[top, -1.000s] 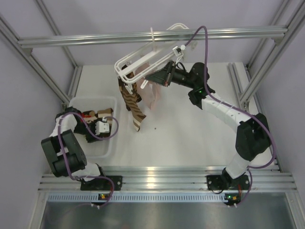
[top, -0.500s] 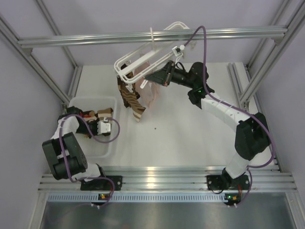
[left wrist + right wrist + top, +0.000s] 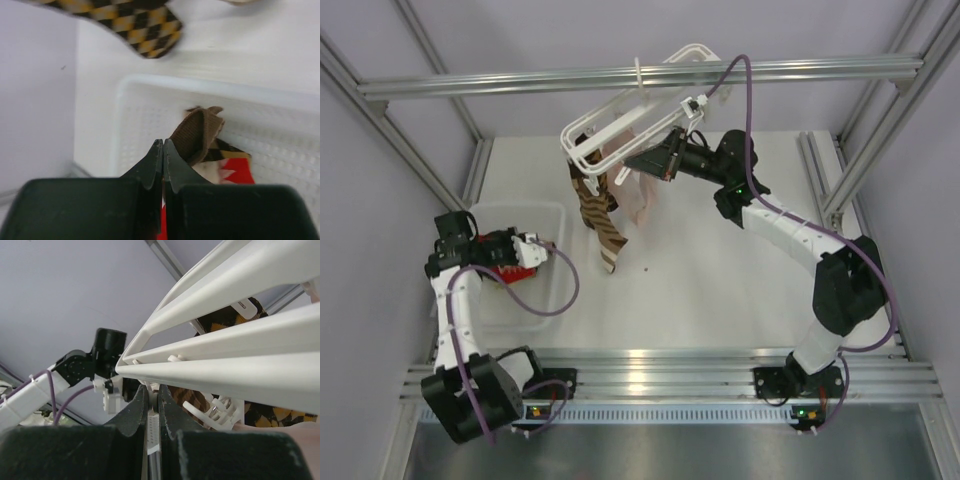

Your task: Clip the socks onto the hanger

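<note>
Over the far middle of the counter, hanger hangs tilted from the rail. The right gripper is at its near side, fingers clamped on a white piece of the frame. One diamond-pattern hanging sock dangles from the hanger's left end, left of that gripper; pale pink socks hang just beside it. At the counter's left edge, toward the near corner, left gripper sits over the bin with its fingers pressed together, a brown sock pinched between the tips. The folded brown sock is lifted off the bin floor, touching the right finger.
</note>
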Robot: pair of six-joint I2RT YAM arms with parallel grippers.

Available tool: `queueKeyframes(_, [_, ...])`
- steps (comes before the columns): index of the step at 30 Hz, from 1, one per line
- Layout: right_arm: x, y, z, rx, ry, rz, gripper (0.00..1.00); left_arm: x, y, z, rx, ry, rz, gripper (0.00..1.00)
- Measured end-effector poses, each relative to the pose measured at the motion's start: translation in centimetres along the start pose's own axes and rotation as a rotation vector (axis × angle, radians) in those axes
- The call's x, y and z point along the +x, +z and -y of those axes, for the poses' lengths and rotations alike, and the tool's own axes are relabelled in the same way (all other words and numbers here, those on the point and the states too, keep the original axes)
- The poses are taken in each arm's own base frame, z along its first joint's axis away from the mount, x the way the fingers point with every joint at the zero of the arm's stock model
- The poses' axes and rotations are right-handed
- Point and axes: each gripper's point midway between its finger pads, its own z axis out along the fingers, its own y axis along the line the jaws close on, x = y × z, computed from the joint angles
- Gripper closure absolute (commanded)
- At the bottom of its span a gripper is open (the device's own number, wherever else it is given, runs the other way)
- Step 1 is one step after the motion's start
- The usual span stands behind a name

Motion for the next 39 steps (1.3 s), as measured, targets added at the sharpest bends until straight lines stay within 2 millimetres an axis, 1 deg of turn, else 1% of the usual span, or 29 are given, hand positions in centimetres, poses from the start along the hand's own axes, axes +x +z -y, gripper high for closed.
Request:
queueKeyframes(2, [0.0, 0.0, 0.0, 0.001, -0.003, 0.000, 1.00, -0.8, -1.5, -3.3, -0.140, -0.022, -0.027, 1.00])
queueKeyframes(5, [0.0, 0.0, 0.1, 0.002, -0.008, -0.001, 1.00, -2.7, -4.1, -7.4, -0.316, -0.115, -0.027, 1.00])
queueKeyframes(8, [0.0, 0.0, 0.1, 0.003, -0.012, 0.000, 1.00, -5.0, -6.8, -10.6, -0.446, -0.246, -0.001, 1.00])
queueKeyframes(10, [0.0, 0.0, 0.2, 0.005, -0.015, 0.001, 1.00, -6.8, -8.8, -12.2, -0.517, -0.320, 0.018, 1.00])
queueKeyframes(12, [0.0, 0.0, 0.2, 0.006, -0.016, 0.000, 1.00, -8.4, -10.3, -12.8, -0.567, -0.384, 0.039, 1.00])
queueKeyframes(15, [0.0, 0.0, 0.2, 0.007, -0.020, 0.000, 1.00, -10.8, -11.9, -12.6, -0.608, -0.456, 0.078, 1.00])
queueKeyframes(18, [0.0, 0.0, 0.2, 0.007, -0.022, 0.001, 1.00, -12.6, -12.4, -11.1, -0.608, -0.554, 0.120, 1.00])
queueKeyframes(24, [0.0, -0.1, 0.1, 0.006, -0.024, 0.001, 1.00, -14.5, -12.1, -8.4, -0.554, -0.707, 0.179, 1.00])
queueKeyframes(29, [-0.1, -0.1, 0.1, 0.004, -0.024, 0.001, 1.00, -17.9, -11.6, -6.4, -0.435, -0.715, 0.301, 1.00])
queueKeyframes(30, [-0.1, -0.1, 0.0, 0.002, -0.024, 0.001, 1.00, -19.0, -11.7, -5.9, -0.407, -0.707, 0.335, 1.00])
queueKeyframes(32, [-0.1, -0.1, 0.0, -0.002, -0.026, 0.001, 1.00, -20.2, -11.8, -5.3, -0.370, -0.702, 0.375, 1.00])
queueKeyframes(35, [0.0, -0.1, -0.3, -0.012, -0.023, -0.001, 1.00, -20.8, -11.7, -5.2, -0.333, -0.710, 0.405, 1.00])
queueKeyframes(39, [0.0, -0.1, -0.5, -0.025, -0.023, 0.001, 1.00, -20.3, -11.1, -5.5, -0.289, -0.768, 0.423, 1.00])
